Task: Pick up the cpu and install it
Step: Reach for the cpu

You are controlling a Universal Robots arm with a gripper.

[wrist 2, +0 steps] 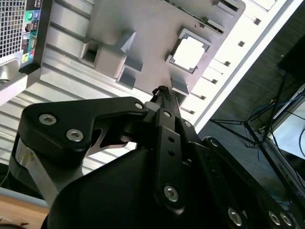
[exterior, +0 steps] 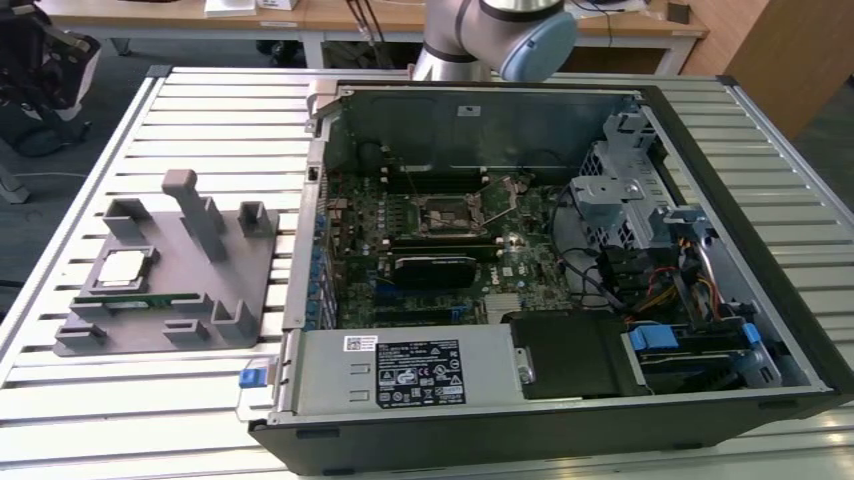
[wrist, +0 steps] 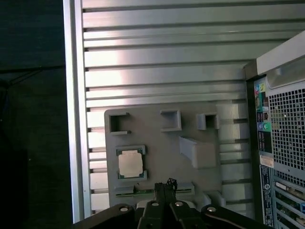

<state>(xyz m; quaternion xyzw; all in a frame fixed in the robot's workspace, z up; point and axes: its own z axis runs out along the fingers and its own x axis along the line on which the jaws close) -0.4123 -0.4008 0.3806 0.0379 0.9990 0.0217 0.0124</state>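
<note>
The cpu [exterior: 123, 268] lies flat in a pocket of the grey holder [exterior: 134, 335] on the table [exterior: 80, 420]. It is on the exterior view's left of the open case [exterior: 561, 440], well apart from it. It looks light, stiff and thin, likely fragile underneath, so two opposite edges seem the safest hold. Both wrist views show the gripper [wrist: 165, 183] hovering over the holder near the cpu, its fingers [wrist 2: 164, 102] pressed together and empty. The exterior view adds the socket [exterior: 445, 212] inside the case.
</note>
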